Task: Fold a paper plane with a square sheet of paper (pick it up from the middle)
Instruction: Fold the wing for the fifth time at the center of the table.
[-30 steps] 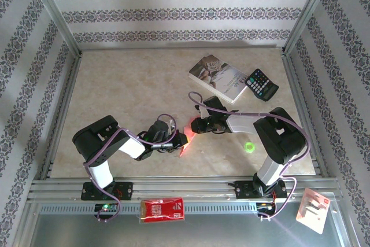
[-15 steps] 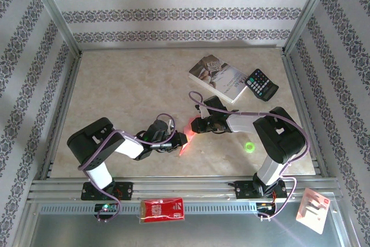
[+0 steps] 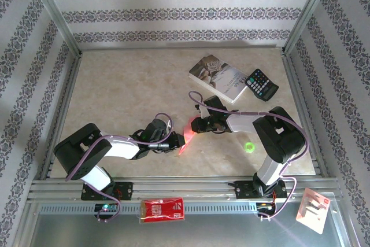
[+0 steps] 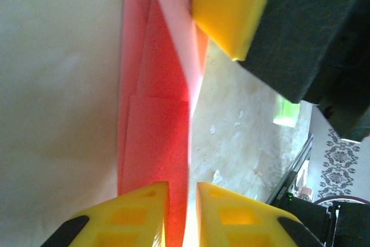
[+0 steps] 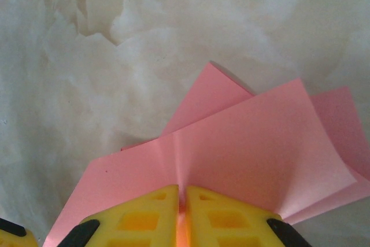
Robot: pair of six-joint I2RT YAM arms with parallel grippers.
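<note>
One folded pink paper | right jaws pinch it | left jaws slightly parted astride

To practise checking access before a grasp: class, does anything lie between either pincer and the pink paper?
Nothing visible does. The right pincer is shut on the paper. The paper's folded edge also runs straight into the narrow gap of the left pincer, with no other thing between them.
</note>
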